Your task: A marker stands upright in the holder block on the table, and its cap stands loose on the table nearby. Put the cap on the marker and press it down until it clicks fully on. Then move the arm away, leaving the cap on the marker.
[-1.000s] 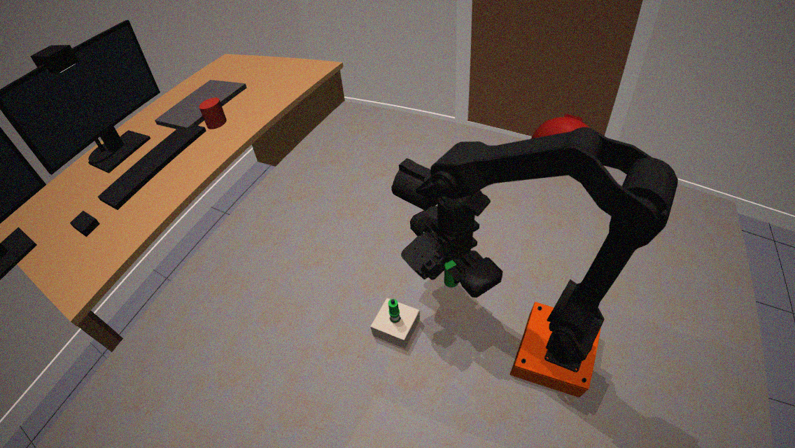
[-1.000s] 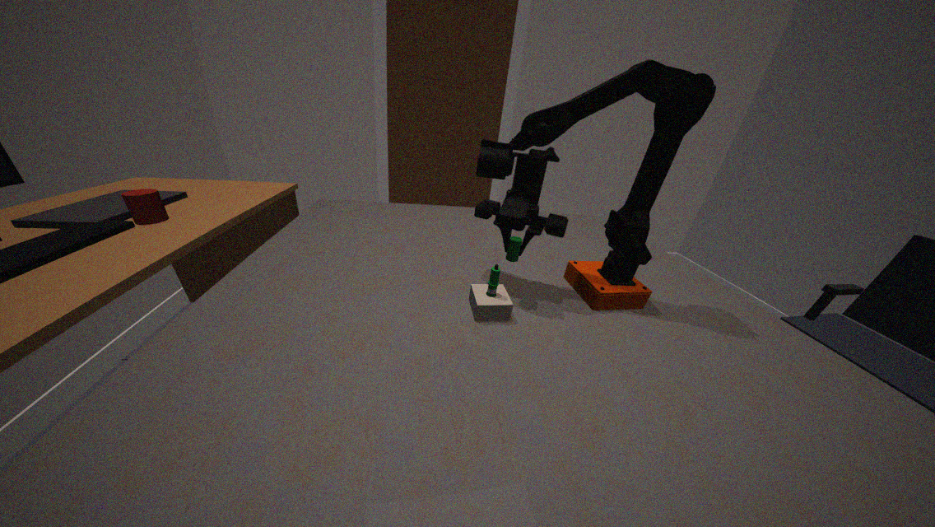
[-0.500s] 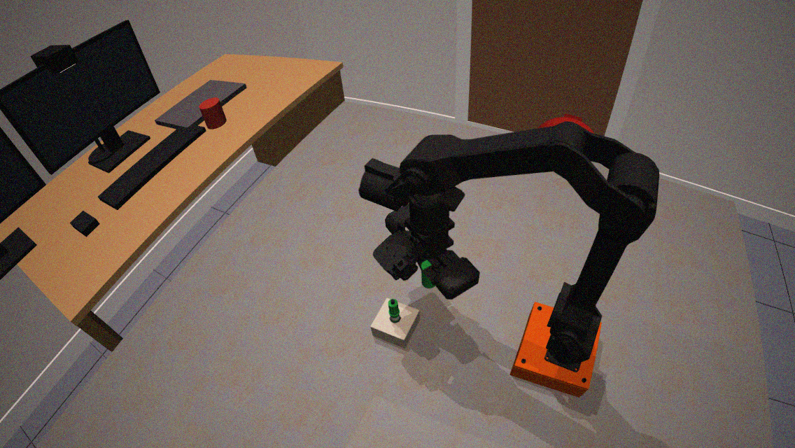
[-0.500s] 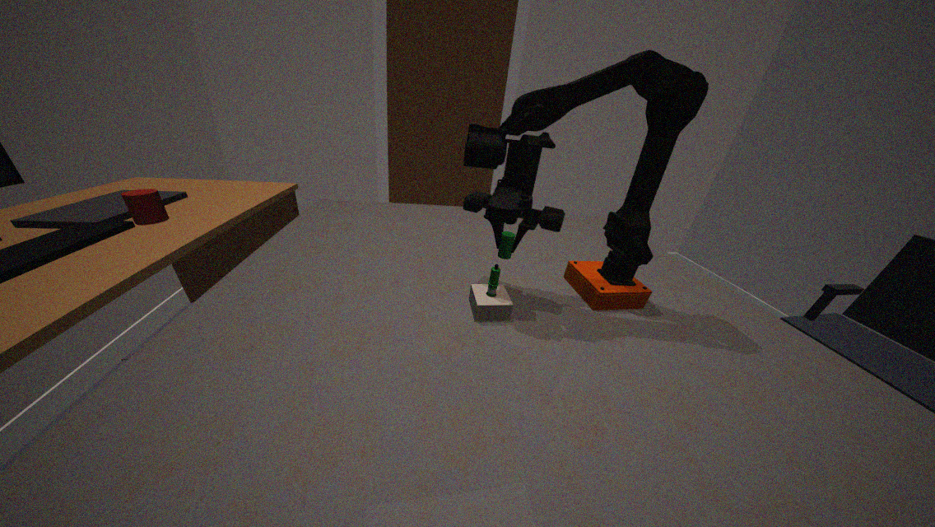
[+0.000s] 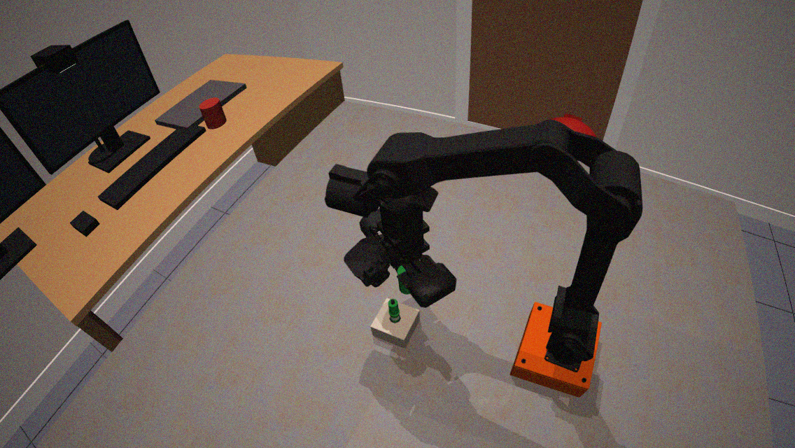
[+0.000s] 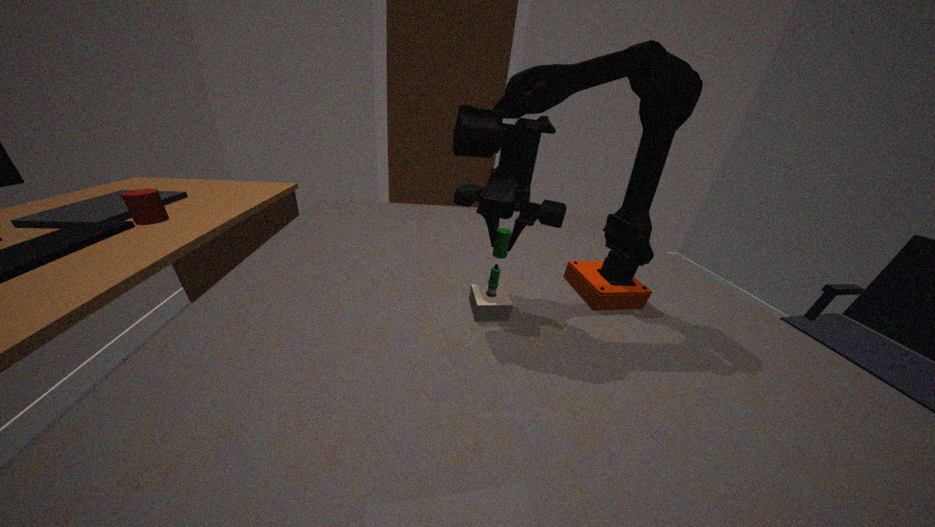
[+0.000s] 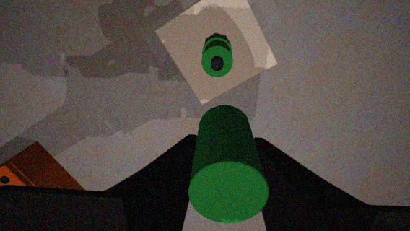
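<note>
Tool clenched on the green cap, poised above the marker.

From the top view, your cap hangs just up and to one side of the marker standing in the holder block on the floor. Exterior view: a clear gap separates cap and marker, slightly offset. Wrist view: the marker sits ahead of the cap; descend misaligned and you could jam the rim or tip the marker.

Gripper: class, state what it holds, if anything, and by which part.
The gripper is shut on the green cap, gripped by its sides near the upper end; it hangs upright above the marker, not touching it.
</note>
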Available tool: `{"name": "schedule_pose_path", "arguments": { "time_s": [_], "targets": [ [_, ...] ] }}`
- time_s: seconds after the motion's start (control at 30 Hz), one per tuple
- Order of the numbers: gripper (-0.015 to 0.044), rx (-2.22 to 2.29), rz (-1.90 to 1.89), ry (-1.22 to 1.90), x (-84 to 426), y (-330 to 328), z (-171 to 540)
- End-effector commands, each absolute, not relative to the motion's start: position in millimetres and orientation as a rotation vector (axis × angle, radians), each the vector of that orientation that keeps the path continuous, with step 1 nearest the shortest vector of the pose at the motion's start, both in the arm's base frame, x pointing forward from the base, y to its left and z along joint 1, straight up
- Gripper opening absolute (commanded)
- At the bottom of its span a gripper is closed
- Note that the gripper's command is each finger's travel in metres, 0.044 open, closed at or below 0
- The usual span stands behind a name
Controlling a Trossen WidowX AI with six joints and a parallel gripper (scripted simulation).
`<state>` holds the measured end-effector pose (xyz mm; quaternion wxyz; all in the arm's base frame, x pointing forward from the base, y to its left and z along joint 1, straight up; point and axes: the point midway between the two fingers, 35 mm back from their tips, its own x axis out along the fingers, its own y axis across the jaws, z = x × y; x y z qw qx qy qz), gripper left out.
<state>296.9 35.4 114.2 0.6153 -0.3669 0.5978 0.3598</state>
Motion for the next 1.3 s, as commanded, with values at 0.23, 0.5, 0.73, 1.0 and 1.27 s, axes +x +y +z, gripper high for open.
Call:
{"name": "schedule_pose_path", "arguments": {
  "time_s": [0.23,0.5,0.73,1.0,1.27],
  "targets": [
    [0.0,-0.841,0.829,1.37,306.8,66.3,130.2],
    [0.0,-0.841,0.829,1.37,307.0,66.9,124.4],
    [0.0,-0.841,0.829,1.37,307.9,67.1,117.3],
    [0.0,-0.841,0.829,1.37,308.9,67.3,104.3],
    [0.0,-0.841,0.829,1.37,309.3,67.5,91.3]
  ]
}}
